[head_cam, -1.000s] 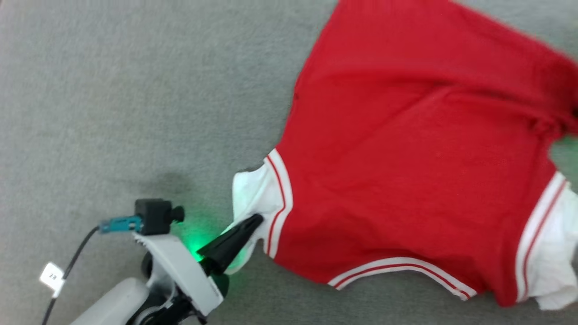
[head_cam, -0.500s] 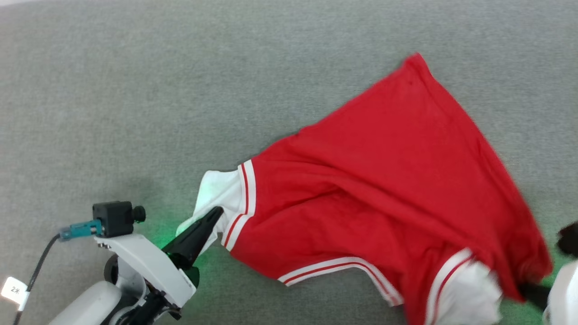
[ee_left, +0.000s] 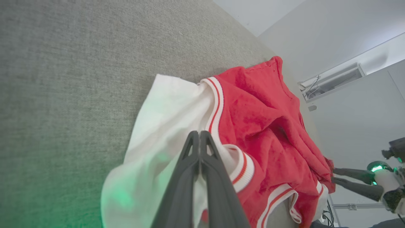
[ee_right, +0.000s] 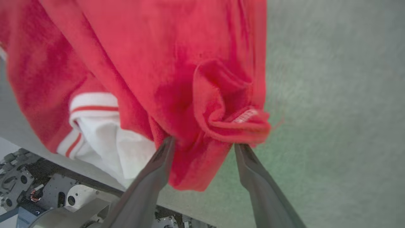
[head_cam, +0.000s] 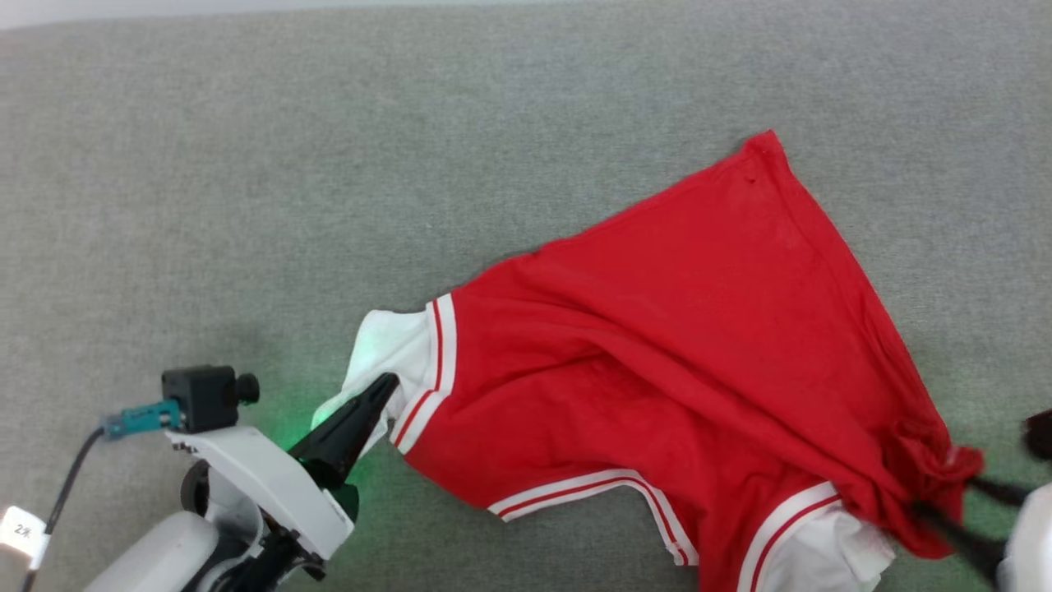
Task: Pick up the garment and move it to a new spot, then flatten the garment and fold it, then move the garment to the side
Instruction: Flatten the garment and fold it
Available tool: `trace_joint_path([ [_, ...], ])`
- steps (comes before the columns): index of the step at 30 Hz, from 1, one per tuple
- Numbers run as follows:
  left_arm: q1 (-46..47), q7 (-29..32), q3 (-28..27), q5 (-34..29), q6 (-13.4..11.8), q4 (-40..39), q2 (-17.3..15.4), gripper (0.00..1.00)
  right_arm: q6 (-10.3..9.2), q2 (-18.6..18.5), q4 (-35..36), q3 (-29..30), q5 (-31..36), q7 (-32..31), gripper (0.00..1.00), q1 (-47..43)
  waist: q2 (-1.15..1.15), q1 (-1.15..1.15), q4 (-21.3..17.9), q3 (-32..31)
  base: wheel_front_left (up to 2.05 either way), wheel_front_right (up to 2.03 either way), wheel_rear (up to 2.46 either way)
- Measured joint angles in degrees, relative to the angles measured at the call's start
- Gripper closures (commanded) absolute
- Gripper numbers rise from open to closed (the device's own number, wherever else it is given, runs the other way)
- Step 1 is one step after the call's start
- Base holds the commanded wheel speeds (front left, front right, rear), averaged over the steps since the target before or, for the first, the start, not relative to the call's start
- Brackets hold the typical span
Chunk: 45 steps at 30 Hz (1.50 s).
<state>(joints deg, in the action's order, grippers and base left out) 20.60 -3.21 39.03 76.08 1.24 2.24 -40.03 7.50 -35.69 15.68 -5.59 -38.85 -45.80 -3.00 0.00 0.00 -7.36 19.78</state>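
Note:
The garment (head_cam: 657,353), a red T-shirt with white sleeves and striped trim, lies spread and creased on the grey table (head_cam: 246,164). My left gripper (head_cam: 386,382) is shut on the white sleeve (head_cam: 386,349) at the shirt's left end; the left wrist view shows its fingers pressed together (ee_left: 199,134) over that white cloth (ee_left: 164,126). At the lower right my right gripper (head_cam: 943,495) stands open. In the right wrist view its two fingertips (ee_right: 205,142) are spread apart on either side of a bunched red fold (ee_right: 221,104) of the garment.
The grey cloth-covered table reaches far to the left and back, with its far edge (head_cam: 82,12) at the top left. In the right wrist view the table's near edge (ee_right: 95,180) runs under the garment, with the robot's base (ee_right: 47,196) below it.
The right gripper's fingers have spread apart on the bunched red cloth. The garment's right part is still bunched up. The left gripper keeps its hold on the sleeve.

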Motion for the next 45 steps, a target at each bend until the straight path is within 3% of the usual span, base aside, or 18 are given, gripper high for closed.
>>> trace_joint_path([
  [5,0.3,-0.6,0.7,-1.3,-0.2,-1.3,0.8,1.0,0.01,-2.8,6.6,8.8,-3.7,-3.4,0.0,2.1,0.0,0.0,1.3,0.4,0.0,0.0,0.0],
  [9,1.0,-0.8,1.4,-2.0,0.1,-1.2,2.0,1.0,0.0,-3.0,5.4,11.5,-3.9,-3.4,0.0,10.6,0.0,0.0,2.9,1.0,0.0,0.0,0.0],
  [12,2.3,-0.7,1.7,-2.2,0.4,-0.6,3.0,1.0,0.01,-1.3,0.7,7.8,-2.2,-1.9,0.0,19.5,0.0,0.0,4.2,1.8,0.0,0.0,0.0],
  [19,5.4,-0.3,3.1,-3.6,1.8,1.6,6.1,1.0,0.01,-0.1,-17.4,-4.0,3.8,0.0,0.0,39.0,0.0,0.0,7.5,4.7,0.0,0.0,0.0],
  [27,8.4,-0.7,4.2,-4.1,3.7,4.6,9.8,1.0,0.01,-2.7,-32.1,-18.6,5.6,2.4,0.0,49.8,0.0,0.0,11.6,7.5,0.0,0.0,0.0],
  [28,8.6,-0.8,4.3,-4.1,3.9,5.0,10.2,1.0,0.01,-2.8,-33.4,-19.7,4.9,1.9,0.36,50.6,0.0,0.0,12.1,7.7,0.0,0.0,0.0],
  [29,8.8,-0.9,4.4,-4.1,4.2,5.4,10.6,1.0,0.0,-3.4,-33.8,-21.3,4.5,1.4,0.88,51.3,0.0,0.0,12.5,7.8,0.0,0.0,0.0],
  [30,8.9,-0.9,4.5,-4.2,4.3,5.8,10.9,1.0,-0.01,-3.8,-34.3,-22.2,3.8,1.4,1.0,52.1,0.0,0.0,12.8,7.9,0.0,0.0,0.0],
  [35,9.6,-1.0,4.2,-3.4,4.8,6.9,11.3,1.0,0.01,-1.7,-37.5,-21.7,0.2,6.0,1.0,54.1,0.0,0.0,12.8,8.1,0.0,0.0,0.0],
  [40,14.2,0.3,-0.4,1.9,5.0,8.6,11.5,1.0,0.01,1.9,-43.4,-15.2,-1.3,12.7,1.0,58.2,0.0,0.0,11.9,7.7,0.0,0.0,0.0],
  [45,24.7,3.0,-4.3,2.4,4.5,11.0,9.3,1.0,0.01,5.7,-48.7,-9.0,-1.5,19.1,1.0,64.9,0.0,0.0,10.4,7.3,0.0,0.0,0.0],
])
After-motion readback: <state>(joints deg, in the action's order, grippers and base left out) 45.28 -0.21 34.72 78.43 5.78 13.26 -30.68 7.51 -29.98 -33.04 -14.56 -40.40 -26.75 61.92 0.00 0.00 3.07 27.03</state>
